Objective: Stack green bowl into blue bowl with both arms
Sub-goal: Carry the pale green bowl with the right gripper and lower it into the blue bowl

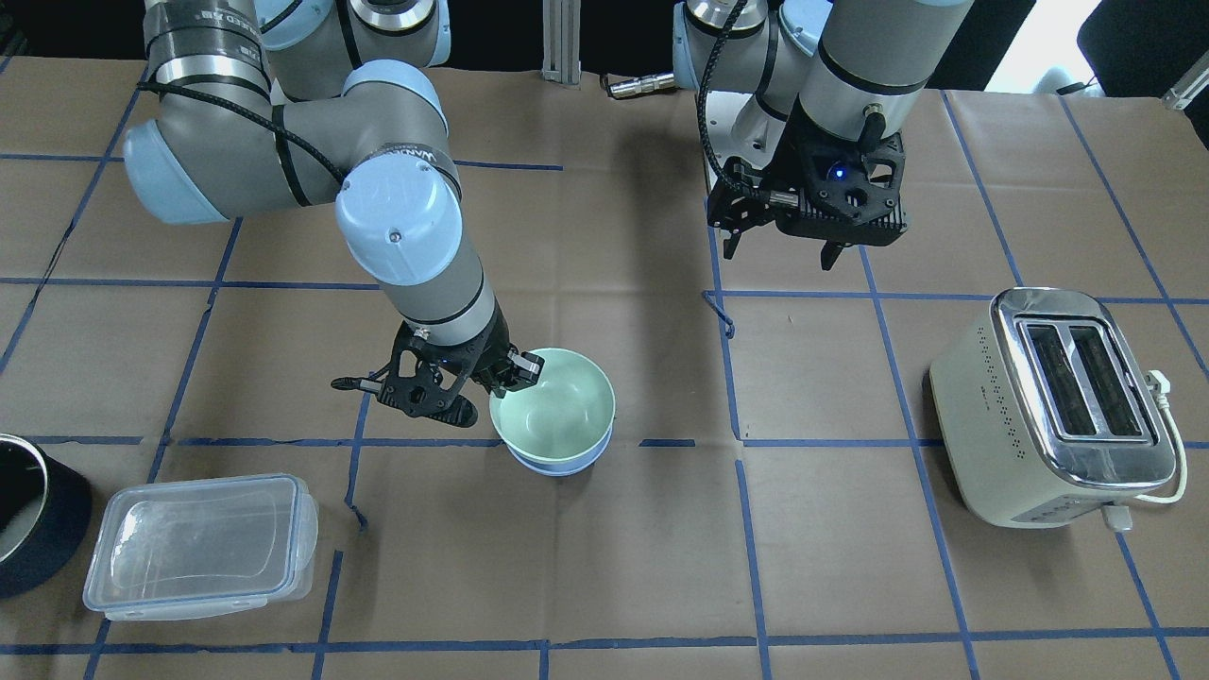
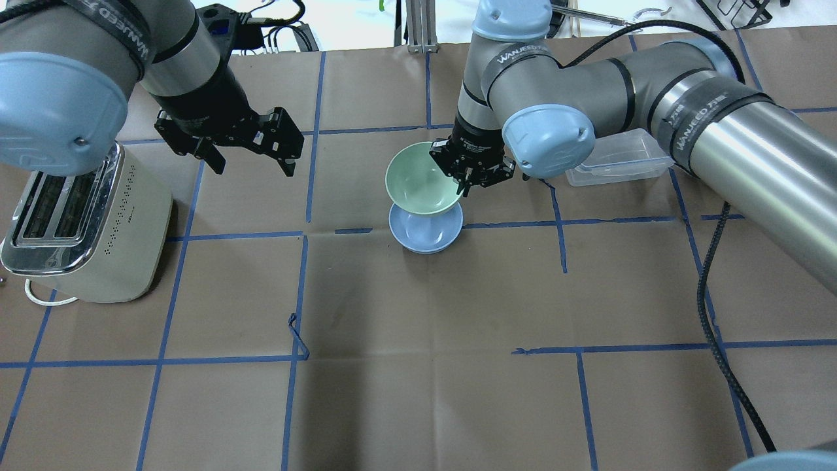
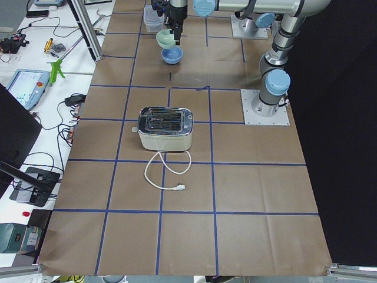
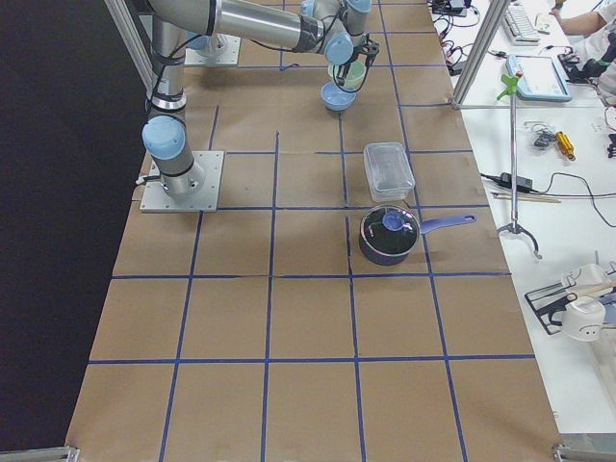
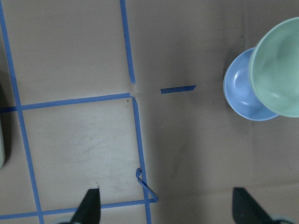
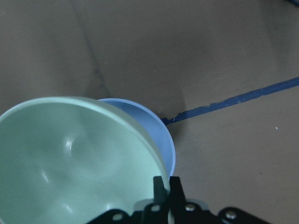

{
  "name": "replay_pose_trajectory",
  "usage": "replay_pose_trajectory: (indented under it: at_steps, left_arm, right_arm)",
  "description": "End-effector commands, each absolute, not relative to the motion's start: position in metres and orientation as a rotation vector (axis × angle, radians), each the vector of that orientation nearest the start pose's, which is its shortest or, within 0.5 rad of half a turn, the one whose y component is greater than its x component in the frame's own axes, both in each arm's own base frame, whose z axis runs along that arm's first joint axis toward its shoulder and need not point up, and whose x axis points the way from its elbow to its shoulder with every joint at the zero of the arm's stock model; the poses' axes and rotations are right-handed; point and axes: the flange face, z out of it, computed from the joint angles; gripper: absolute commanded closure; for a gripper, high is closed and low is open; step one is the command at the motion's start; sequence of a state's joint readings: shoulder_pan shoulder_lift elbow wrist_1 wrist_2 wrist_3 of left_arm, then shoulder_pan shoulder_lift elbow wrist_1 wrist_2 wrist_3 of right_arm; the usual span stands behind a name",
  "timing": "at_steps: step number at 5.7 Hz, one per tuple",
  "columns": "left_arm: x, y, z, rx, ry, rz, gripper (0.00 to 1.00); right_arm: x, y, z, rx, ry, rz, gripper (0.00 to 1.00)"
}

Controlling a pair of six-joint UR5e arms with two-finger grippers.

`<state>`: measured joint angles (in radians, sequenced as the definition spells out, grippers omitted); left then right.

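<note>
My right gripper (image 2: 461, 186) is shut on the rim of the green bowl (image 2: 418, 180) and holds it over the blue bowl (image 2: 425, 237), which stands on the table. The green bowl covers most of the blue bowl in the front view (image 1: 557, 401), where only the blue bowl's lower edge (image 1: 557, 465) shows. I cannot tell whether the bowls touch. The right wrist view shows the fingers pinched on the green rim (image 6: 74, 158), with the blue bowl (image 6: 158, 130) beneath. My left gripper (image 2: 252, 167) is open and empty, held above the table well to the left of the bowls.
A cream toaster (image 2: 85, 222) stands at the left, under the left arm. A clear lidded container (image 2: 618, 157) lies behind the right arm. A dark navy pot (image 4: 388, 236) sits beyond it. Brown paper with blue tape lines covers the table (image 2: 418, 366).
</note>
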<state>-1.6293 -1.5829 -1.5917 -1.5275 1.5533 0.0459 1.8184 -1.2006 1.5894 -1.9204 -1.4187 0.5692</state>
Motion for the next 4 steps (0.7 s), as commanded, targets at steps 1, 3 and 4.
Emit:
replay_pose_trajectory:
  at_steps: [1,3,4]
  left_arm:
    - [-0.161,-0.487,0.478,0.155,3.153,-0.017,0.01]
    - [-0.163,-0.488,0.477,0.151,3.159,-0.019,0.01]
    - [-0.163,-0.487,0.478,0.153,3.164,-0.022,0.01]
  right_arm:
    - [0.299,-0.561,0.275,0.485,2.966,0.229,0.93]
    - [0.298,-0.556,0.255,0.485,2.978,0.282,0.84]
    - [0.296,-0.559,0.26,0.473,2.985,0.252,0.24]
